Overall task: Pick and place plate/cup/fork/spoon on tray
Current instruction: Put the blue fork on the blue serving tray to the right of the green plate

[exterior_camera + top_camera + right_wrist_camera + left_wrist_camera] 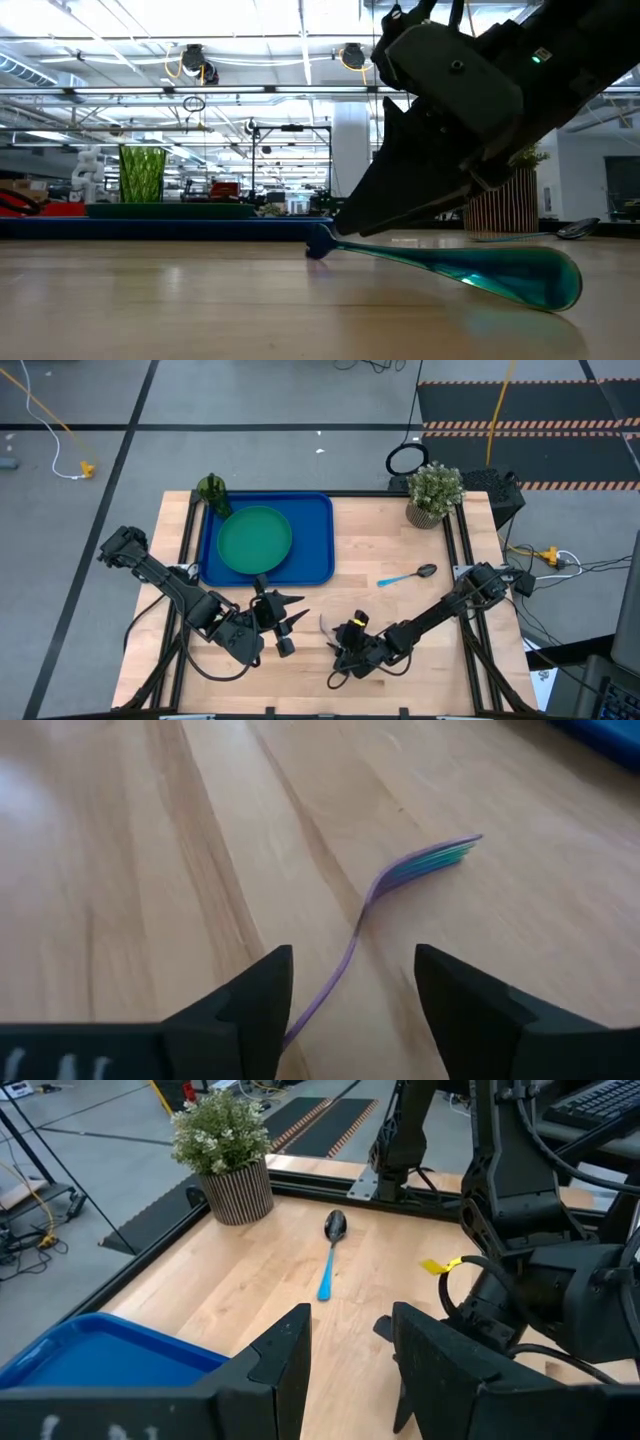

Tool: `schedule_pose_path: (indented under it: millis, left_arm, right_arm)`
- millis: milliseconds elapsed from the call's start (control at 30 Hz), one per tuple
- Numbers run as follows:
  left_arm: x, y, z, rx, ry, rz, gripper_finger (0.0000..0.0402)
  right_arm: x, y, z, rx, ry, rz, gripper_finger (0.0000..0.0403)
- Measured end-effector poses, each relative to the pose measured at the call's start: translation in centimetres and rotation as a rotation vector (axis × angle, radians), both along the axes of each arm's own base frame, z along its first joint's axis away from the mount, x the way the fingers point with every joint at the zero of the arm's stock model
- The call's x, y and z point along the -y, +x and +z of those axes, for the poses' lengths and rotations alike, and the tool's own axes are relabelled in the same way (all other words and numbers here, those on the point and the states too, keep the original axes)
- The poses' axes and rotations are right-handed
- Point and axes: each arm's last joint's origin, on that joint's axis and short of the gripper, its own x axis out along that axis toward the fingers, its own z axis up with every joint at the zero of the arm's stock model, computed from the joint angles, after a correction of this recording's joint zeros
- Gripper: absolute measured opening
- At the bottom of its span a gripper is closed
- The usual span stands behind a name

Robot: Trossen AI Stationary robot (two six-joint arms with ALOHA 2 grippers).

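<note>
**Pale fork straddled by right gripper on bare wood**

Wooden table (380, 550) was viewed from above. The fork (400, 885) was seen lying flat near the front edge, with the right gripper (352, 990) lowered over its handle, fingers parted and not closed on it. The left gripper (288, 622) was held open just beside, gripping nothing. The plate (255, 540) and cup (212, 490) were recorded on the tray (315, 510). The spoon (408, 575) lay well apart, near the potted plant (434, 492).

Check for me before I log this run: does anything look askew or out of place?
Nothing looks damaged or spilled. The plate and cup sit on the tray; the spoon and fork lie on the table, with the open right gripper over the fork's handle.
</note>
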Motion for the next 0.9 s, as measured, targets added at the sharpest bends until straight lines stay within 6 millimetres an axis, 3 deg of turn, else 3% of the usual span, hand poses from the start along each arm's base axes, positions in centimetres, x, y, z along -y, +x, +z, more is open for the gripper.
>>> schedule_pose_path:
  millis: [400,700,900]
  left_arm:
    - [0.0,0.0,0.0,0.004,-0.003,0.0,0.0145]
    - [0.0,0.0,0.0,0.001,0.001,-0.001,0.0145]
    - [0.0,0.0,0.0,-0.001,0.003,-0.001,0.0145]
  right_arm:
    - [0.5,0.7,-1.8,-0.035,0.028,0.01,0.0116]
    - [0.6,0.6,-1.6,-0.05,-0.025,0.042,0.0037]
    - [0.8,0.6,-0.9,-0.075,-0.105,0.118,0.002]
